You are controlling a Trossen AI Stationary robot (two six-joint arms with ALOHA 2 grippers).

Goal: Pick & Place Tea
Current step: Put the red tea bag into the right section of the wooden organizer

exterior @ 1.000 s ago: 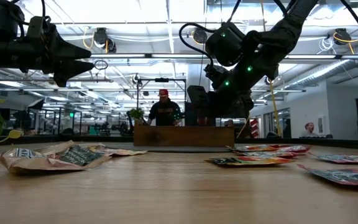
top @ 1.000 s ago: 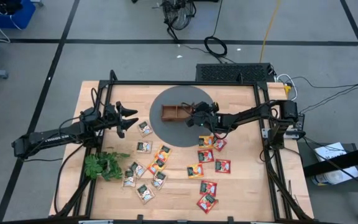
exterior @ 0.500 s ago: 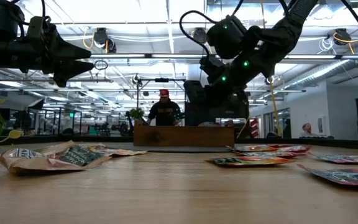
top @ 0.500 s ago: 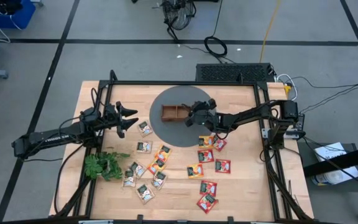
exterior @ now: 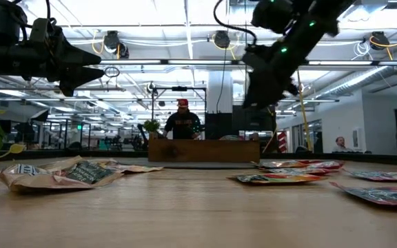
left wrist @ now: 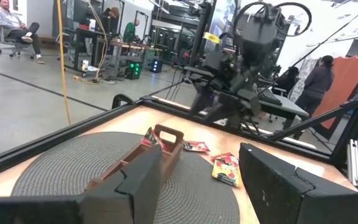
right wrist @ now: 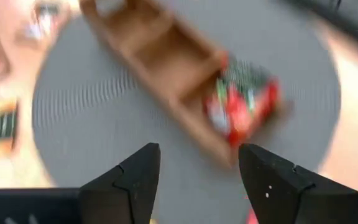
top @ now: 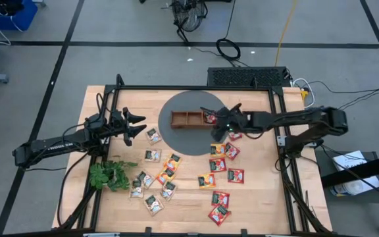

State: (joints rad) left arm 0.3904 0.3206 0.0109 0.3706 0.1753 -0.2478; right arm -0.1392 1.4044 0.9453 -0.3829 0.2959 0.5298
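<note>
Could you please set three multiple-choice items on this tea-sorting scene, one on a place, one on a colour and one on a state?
1. Where does the red sachet lie?
A. In the end compartment of the wooden tray nearest the right arm
B. In its middle compartment
C. Under the plant sprig

2. What colour is the round mat under the tray?
A. Blue
B. Grey
C. White

3. How does the right gripper stand?
A. Shut on a sachet
B. Open, holding nothing
C. Shut, empty

Answers: 1 A, the high view shows red at that end of the tray. 2 B, grey in the high view. 3 B, its wrist view shows its fingers apart with nothing between.
</note>
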